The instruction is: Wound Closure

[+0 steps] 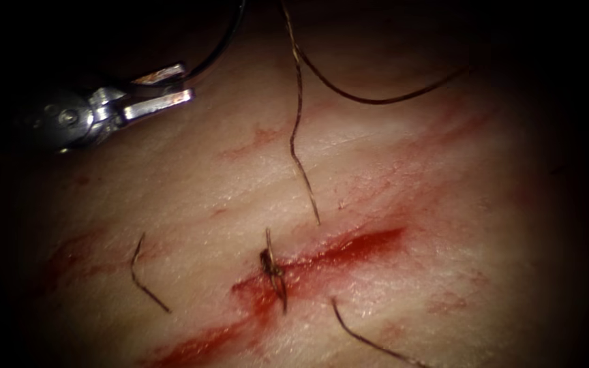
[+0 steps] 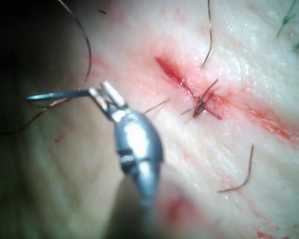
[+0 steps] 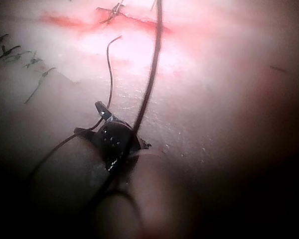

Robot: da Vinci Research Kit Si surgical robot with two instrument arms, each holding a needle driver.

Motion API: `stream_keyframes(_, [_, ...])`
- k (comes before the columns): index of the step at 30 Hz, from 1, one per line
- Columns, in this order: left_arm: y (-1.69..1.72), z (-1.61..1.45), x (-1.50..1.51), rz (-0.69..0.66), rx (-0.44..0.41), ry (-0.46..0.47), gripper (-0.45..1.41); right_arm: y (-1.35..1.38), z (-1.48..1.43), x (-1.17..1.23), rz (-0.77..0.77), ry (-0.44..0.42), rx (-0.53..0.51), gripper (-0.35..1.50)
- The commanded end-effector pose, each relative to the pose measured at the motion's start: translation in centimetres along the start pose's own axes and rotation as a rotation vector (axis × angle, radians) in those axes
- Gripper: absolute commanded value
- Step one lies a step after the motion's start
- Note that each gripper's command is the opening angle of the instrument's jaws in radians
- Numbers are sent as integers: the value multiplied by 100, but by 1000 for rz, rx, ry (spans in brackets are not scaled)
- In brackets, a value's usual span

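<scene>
Needle point(image 2: 55, 95) sits near its pointed end in your left end effector point(image 1: 161, 87)—lifted far-left off the tissue point(image 1: 403, 204); the cut point(image 1: 322, 262) carries a knot point(image 1: 274, 269). Right end effector point(image 3: 103, 112)—grip unclear.

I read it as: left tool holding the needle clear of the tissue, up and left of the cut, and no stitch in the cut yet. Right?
Not quite: a knotted stitch already sits across the cut, as the endoscope view shows. The rest stands: the left tool holds the needle near one end, clear of the tissue.
</scene>
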Motion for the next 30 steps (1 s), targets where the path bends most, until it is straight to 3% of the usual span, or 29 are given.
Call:
stream_keyframes(1, [3, 6, -6, -1, 0, 0, -45, 23, -1, -7, -12, 2, -26, 131])
stream_keyframes(8, [3, 5, -6, 0, 0, 0, -45, 87, 3, -10, -14, 63, -154, 128])
stream_keyframes(12, [3, 5, -6, -1, 0, 1, -45, 104, 14, -17, -12, 59, -170, 128])
stream_keyframes(20, [2, 5, -6, -1, 0, 1, -45, 117, 17, -19, -6, 105, -166, 126])
stream_keyframes(30, [3, 6, -6, -1, 0, 0, -45, 140, 75, -13, -22, 143, -140, 123])
